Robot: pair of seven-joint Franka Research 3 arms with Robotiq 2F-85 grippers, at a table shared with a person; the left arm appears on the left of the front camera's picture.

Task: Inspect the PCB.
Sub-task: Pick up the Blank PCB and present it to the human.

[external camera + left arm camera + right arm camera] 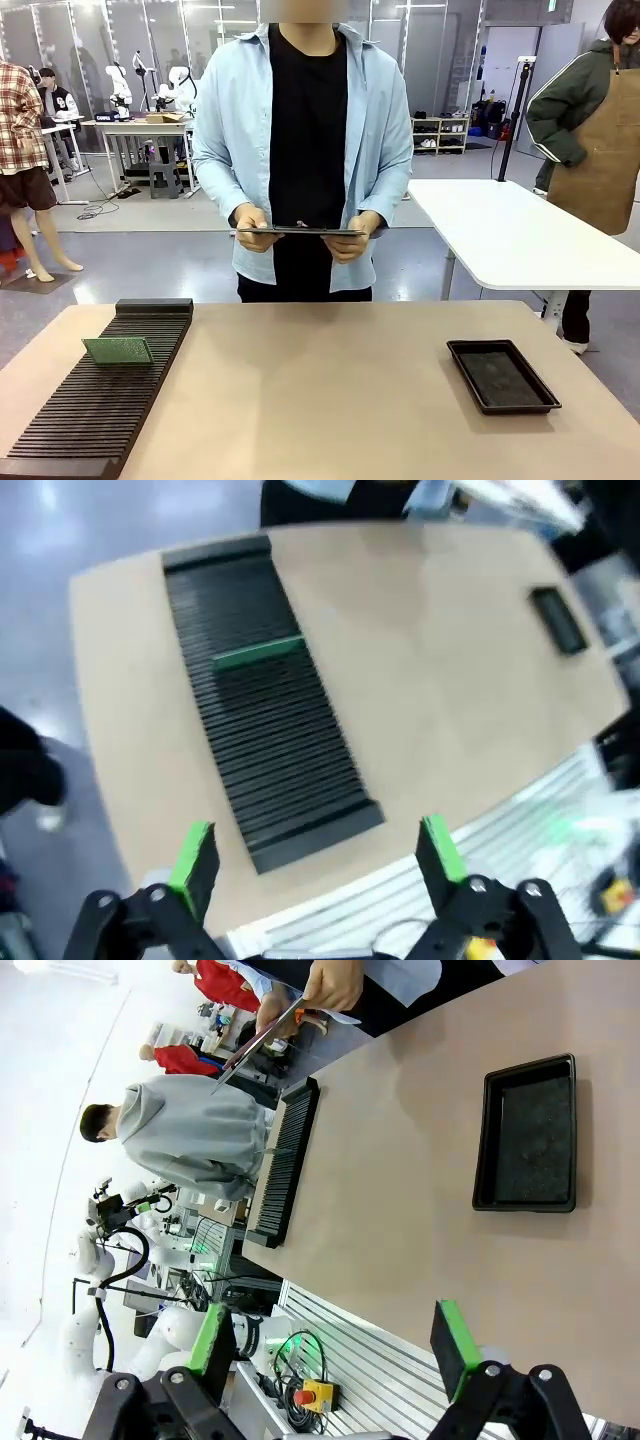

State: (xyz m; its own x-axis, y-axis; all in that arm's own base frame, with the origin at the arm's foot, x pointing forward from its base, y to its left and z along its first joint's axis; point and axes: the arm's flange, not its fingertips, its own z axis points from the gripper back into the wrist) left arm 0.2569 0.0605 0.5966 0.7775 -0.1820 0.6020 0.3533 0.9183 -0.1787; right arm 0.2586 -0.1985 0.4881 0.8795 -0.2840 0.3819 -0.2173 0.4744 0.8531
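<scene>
The PCB (118, 350) is a small green board standing on edge in a slot of the black ribbed rack (100, 395) at the table's left. From the left wrist the PCB (258, 653) shows as a green strip across the rack (265, 695). My left gripper (318, 858) hangs open high above the table's near edge, nothing between its green pads. My right gripper (335, 1340) is open too, above the near edge on the tray's side. The person (305, 150) stands at the far side and holds a dark clipboard (300, 231) flat in both hands.
A shallow black tray (502, 375) lies at the table's right, also in the right wrist view (527, 1135). A white table (515, 240) stands behind at right with another person beside it. Bare tabletop (320, 390) lies between rack and tray.
</scene>
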